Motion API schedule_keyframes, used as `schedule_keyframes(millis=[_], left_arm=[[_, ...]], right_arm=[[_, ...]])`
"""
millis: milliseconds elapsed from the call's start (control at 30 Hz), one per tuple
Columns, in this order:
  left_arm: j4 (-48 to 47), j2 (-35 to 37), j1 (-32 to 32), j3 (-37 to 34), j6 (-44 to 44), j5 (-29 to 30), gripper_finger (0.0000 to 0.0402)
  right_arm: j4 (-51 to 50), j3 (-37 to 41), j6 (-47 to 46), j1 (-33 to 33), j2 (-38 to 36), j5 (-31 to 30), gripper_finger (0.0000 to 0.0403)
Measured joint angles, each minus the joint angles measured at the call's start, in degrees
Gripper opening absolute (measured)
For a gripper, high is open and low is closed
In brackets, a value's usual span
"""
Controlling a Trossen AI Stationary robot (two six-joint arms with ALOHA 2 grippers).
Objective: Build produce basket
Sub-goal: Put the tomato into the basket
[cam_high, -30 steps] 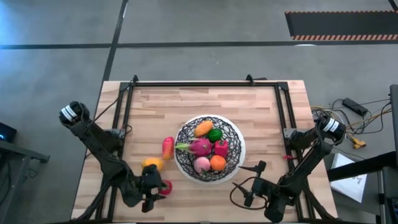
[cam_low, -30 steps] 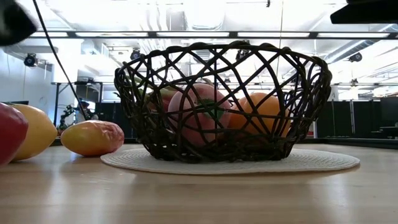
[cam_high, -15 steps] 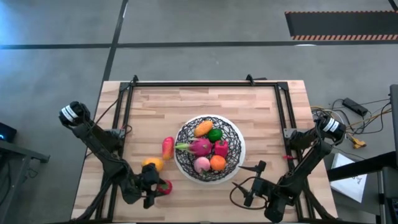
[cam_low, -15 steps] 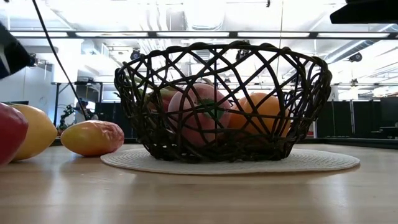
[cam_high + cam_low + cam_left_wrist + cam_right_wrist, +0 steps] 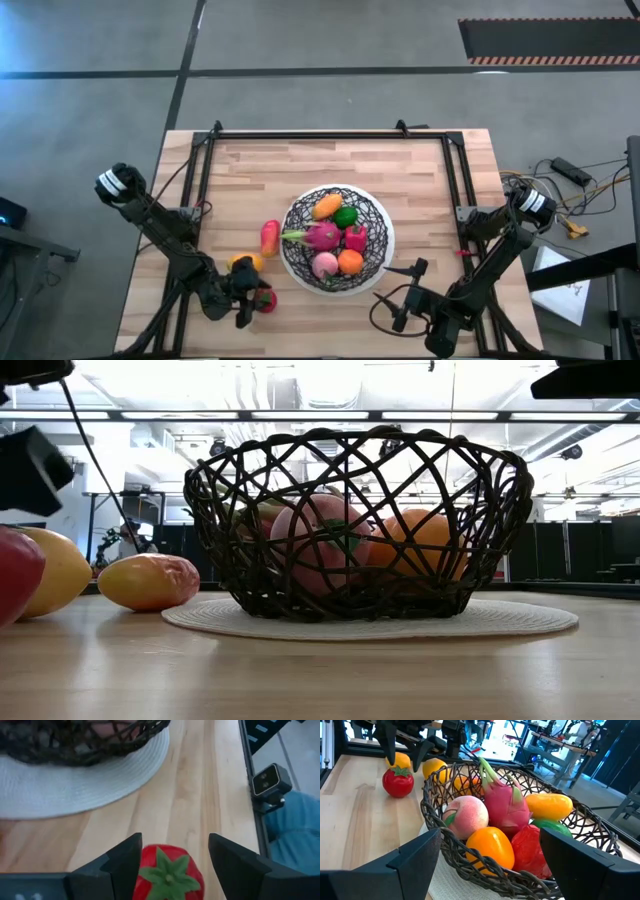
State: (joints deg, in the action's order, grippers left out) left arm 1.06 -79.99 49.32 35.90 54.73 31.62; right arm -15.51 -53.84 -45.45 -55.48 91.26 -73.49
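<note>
The black wire basket (image 5: 372, 215) stands on a white round mat mid-table and holds several toy pieces: a pink dragon fruit (image 5: 322, 236), a green lime (image 5: 346, 217), and orange, red and peach ones. A red tomato (image 5: 167, 872), a yellow fruit (image 5: 245, 264) and a red-yellow fruit (image 5: 269, 237) lie on the table left of the basket. My left gripper (image 5: 175, 838) is open, its fingers on either side of the tomato, apart from it. My right gripper (image 5: 400, 296) is open and empty near the basket's near right side.
Black rails run along the table's left, far and right edges (image 5: 205, 180). Bare wood lies between the basket and the far edge (image 5: 330, 160). A small dark camera (image 5: 271, 781) sits on the rail beyond the tomato.
My left gripper has moved a little toward the table's far edge and closer around the tomato, and it has come down into the low view at the left. The tomato and the other pieces have stayed in place.
</note>
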Motion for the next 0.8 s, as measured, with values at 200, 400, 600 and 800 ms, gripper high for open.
schedule_keyframes(millis=[200, 400, 600, 800], left_arm=[[0.01, -0.02, -0.98, 0.69, -3.02, -0.56, 0.0263], [-0.24, -0.13, -1.62, 0.66, -4.28, -3.74, 0.0345], [-1.29, -0.32, -1.56, 0.97, -6.52, -7.8, 0.0371], [-2.11, -5.06, -1.6, 1.52, -9.14, -8.67, 0.0372]], right_arm=[[0.0, 0.02, 0.02, 0.0, 0.0, 0.02, 0.0328], [0.0, 0.02, 0.0, 0.0, 0.0, 0.02, 0.0328], [-0.02, 0.04, 0.0, 0.0, 0.0, 0.03, 0.0328], [-0.01, 0.19, -0.41, 0.0, 0.02, 0.04, 0.0328]])
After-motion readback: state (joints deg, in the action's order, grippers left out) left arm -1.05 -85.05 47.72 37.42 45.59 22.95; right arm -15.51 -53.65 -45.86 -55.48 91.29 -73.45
